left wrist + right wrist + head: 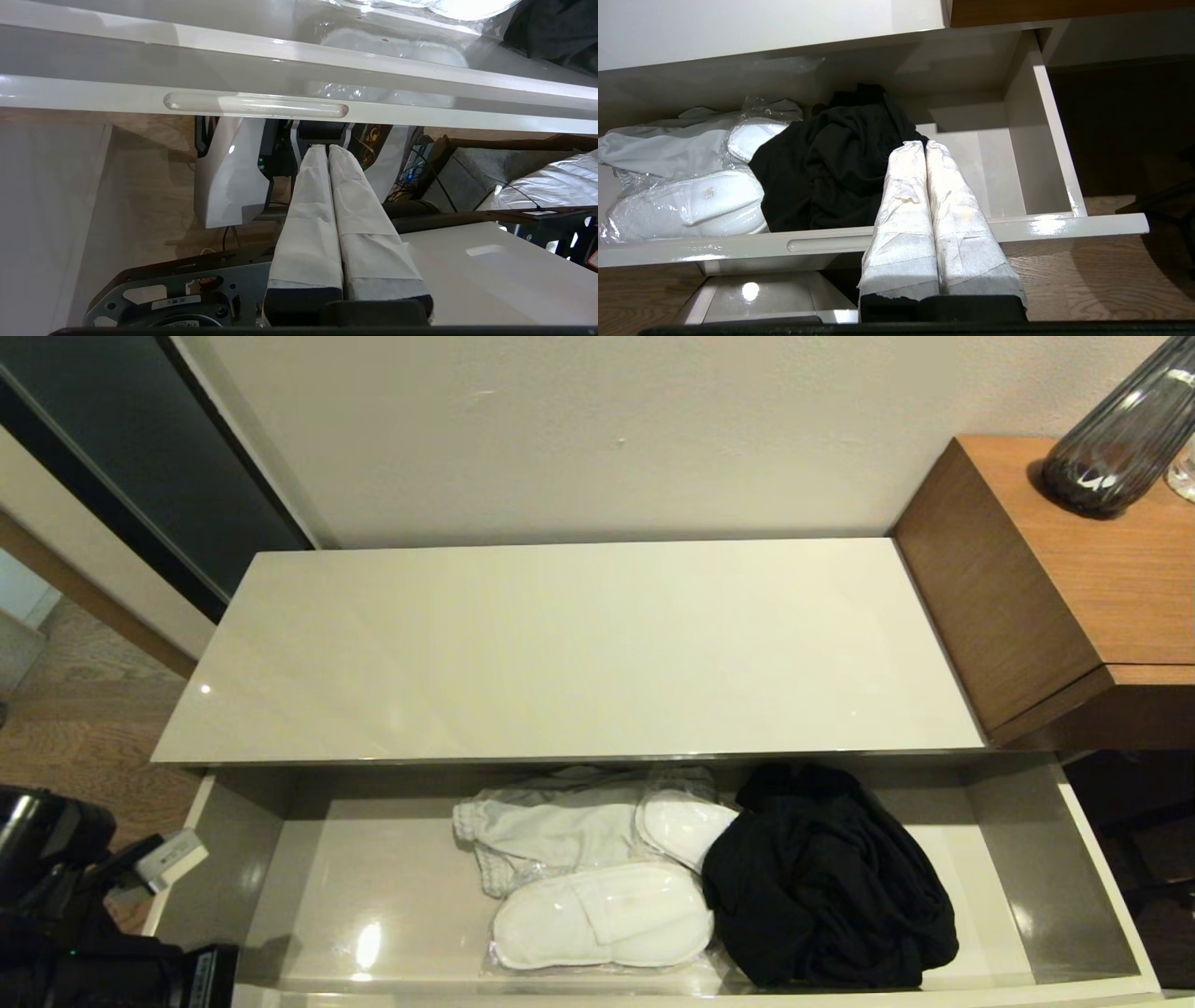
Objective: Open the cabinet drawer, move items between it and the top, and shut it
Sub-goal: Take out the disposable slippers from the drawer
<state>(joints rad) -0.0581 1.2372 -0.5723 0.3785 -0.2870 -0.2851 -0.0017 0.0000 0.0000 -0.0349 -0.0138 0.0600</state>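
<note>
The cabinet drawer (1102, 859) stands pulled out beneath the bare, glossy beige top (569, 653) of the low cabinet. At far left, the left gripper (327, 148) sits just outside and below the drawer's front panel, near its oblong handle notch (256, 104), its cloth-wrapped fingers pressed together on nothing. Inside the drawer, reading across: a light grey garment (532, 835) with an elastic band, bunched toward the middle; two clear-wrapped pairs of white slippers (602, 915), one in front and one partly tucked behind; and a black cloth garment (826, 882) heaped against them on the right. The right gripper (924, 144) hangs before the drawer front on that side, jaws likewise closed and empty. A brown wooden unit (1055, 579) with a dark ribbed vase (1116, 439) rises at far right. The opening step looks complete; the transfer of items to the top appears to be next. That would call for an arm to lift clear of the front panel, part its fingers, and reach down over one item.
</note>
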